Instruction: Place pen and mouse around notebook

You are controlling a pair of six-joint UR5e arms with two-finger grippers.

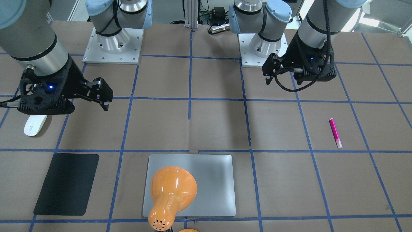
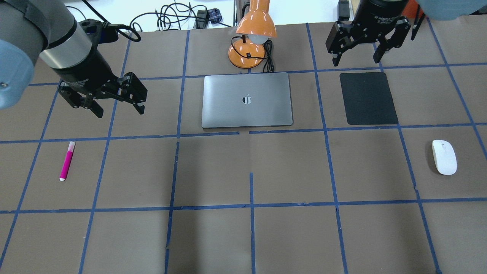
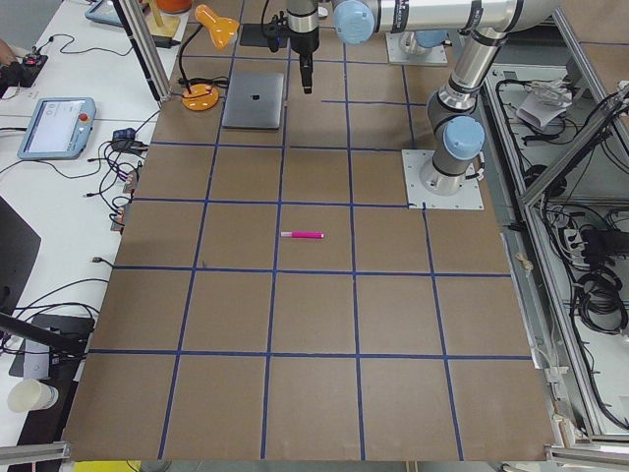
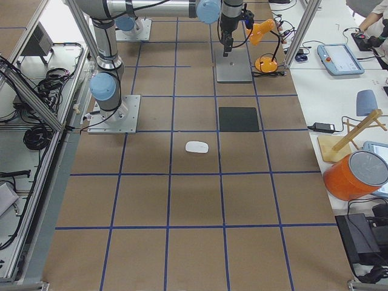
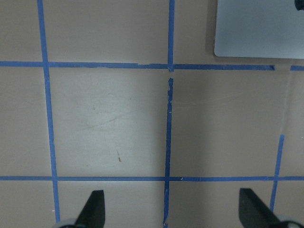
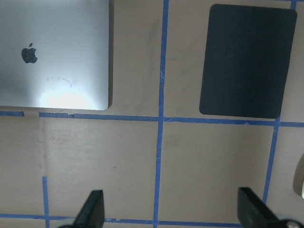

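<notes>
Opening stage of the task – nothing is being held yet. The left gripper (image 2: 120,109) is hovering above the table (image 2: 289,171) with its jaws standing wide open and empty; the right gripper (image 2: 357,61) is hanging likewise open on the near side of the black mat (image 2: 368,98). In each wrist view the two fingers (image 5: 93,209) (image 6: 92,209) are framing only bare paper and blue tape.

The pen (image 2: 67,160) is lying flat on the robot's left, well apart from the notebook (image 2: 247,99), pale cap end pointing away from the robot. The mouse (image 2: 444,156) is resting on the robot's right, beyond the mat and equally far from the notebook.

The next move is probably calling for the left arm to be travelling outward, then descending with the jaws straddling the slim barrel; their opening is already running roughly across it. The mouse, glossy and rounded, is likely demanding a centred grip to avoid slipping.

Obstructions – the orange lamp (image 2: 253,34) and its cord are occupying the notebook's far side, and the mat is taking up the space just right of it, so the near side and left side are looking freest
</notes>
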